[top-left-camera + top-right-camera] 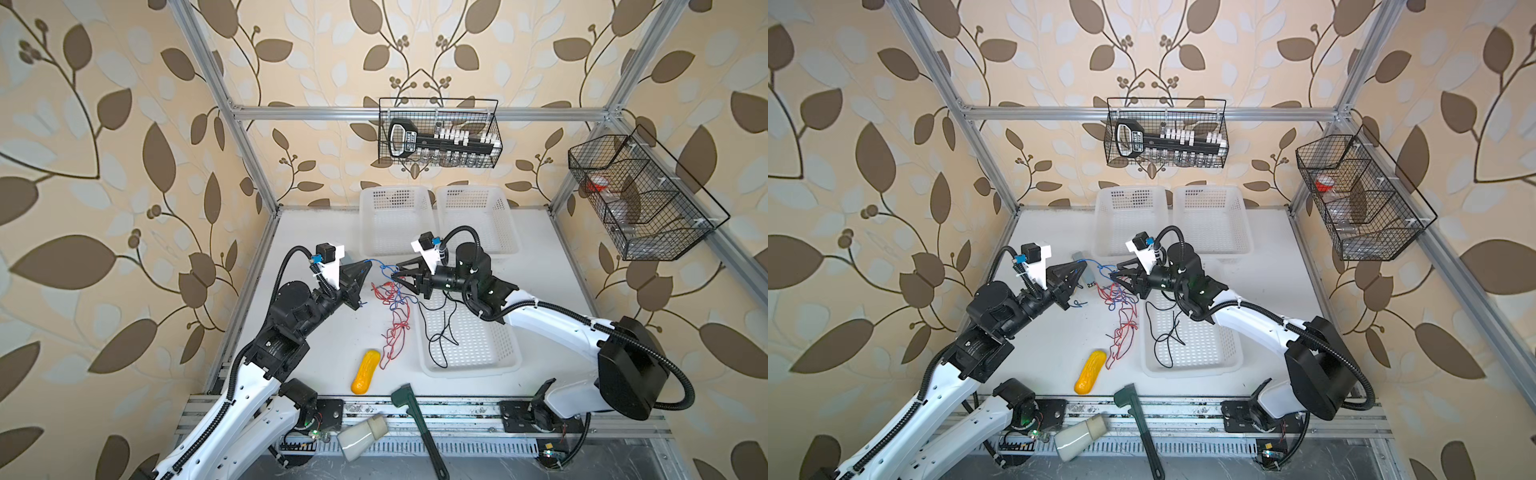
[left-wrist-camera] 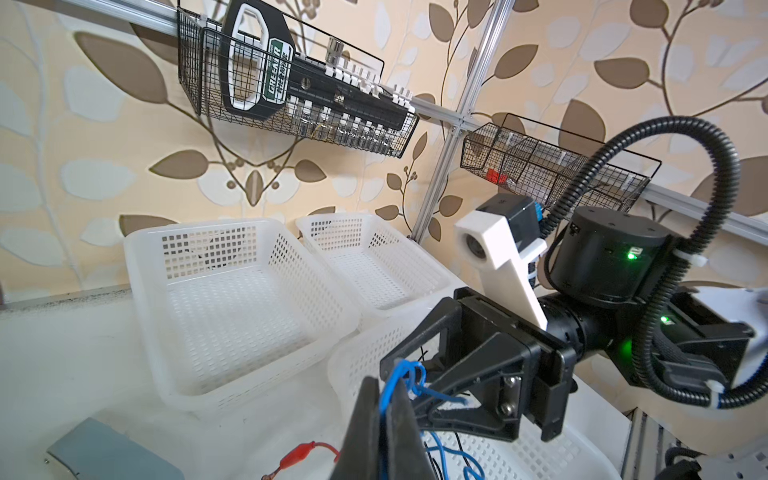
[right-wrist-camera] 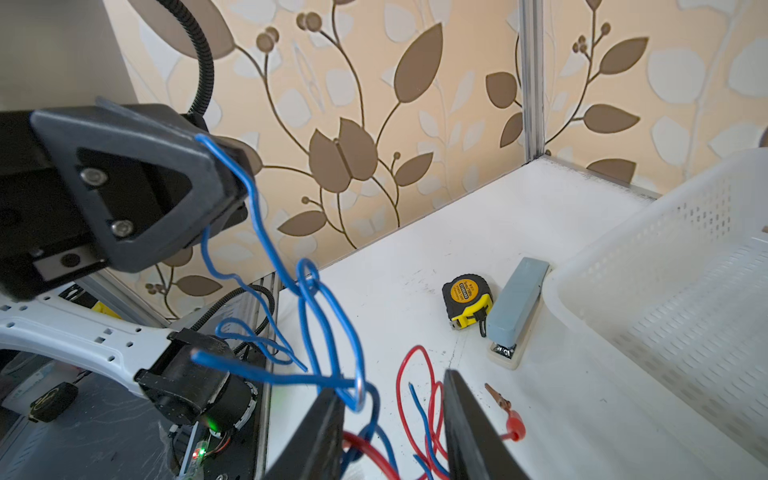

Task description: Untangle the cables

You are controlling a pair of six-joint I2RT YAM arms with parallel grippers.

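The left gripper (image 1: 369, 265), a black two-fingered claw, has its fingers pressed together on a thin blue cable (image 3: 270, 377). The cable leaves the claw's tip and runs through the air across the gap to the right gripper. In the right wrist view a knot sits partway along this stretch. Below and between the two claws, a loose tangle of red and blue cables (image 1: 395, 309) trails down over the white tabletop (image 1: 332, 332). It ends close to a yellow ribbed plastic oblong (image 1: 365, 372). The right gripper (image 3: 390, 399) faces the left one with its jaws spread, and blue and red strands pass between them. A blue loop lies against one finger, though whether it truly bears on it is hard to tell. Further right, a thin black cable (image 1: 442, 332) lies looped in a shallow white perforated plastic basket (image 1: 471, 371), beneath the right arm and just beside the coloured tangle.
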